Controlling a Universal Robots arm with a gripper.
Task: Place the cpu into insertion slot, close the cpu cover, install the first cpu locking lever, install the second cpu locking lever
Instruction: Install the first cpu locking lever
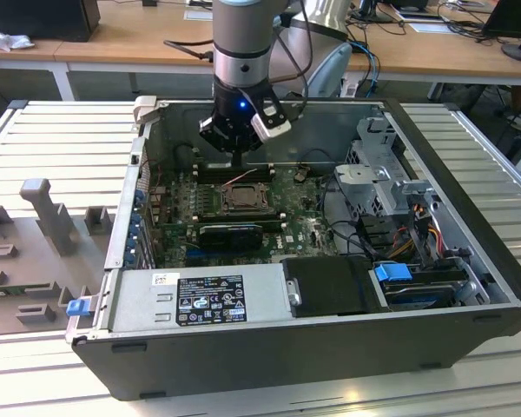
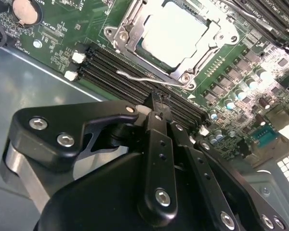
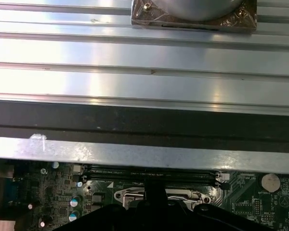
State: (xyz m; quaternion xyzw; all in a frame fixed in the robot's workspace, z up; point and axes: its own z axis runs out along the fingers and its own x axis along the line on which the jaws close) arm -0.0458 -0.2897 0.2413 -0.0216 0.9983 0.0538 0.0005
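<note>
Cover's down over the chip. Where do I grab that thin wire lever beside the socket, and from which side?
Grip the wire lever near its free bent end, which seems to be the tip away from the corner screw. Come from above and pinch across the wire. It is raised and slants away from the edge of the cover, with the memory slots close beneath, so a sideways approach looks blocked.

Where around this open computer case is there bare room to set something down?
The ribbed metal table is bare on the exterior view's left of the case, behind the grey fixture. Inside, the motherboard is crowded around the gripper.
</note>
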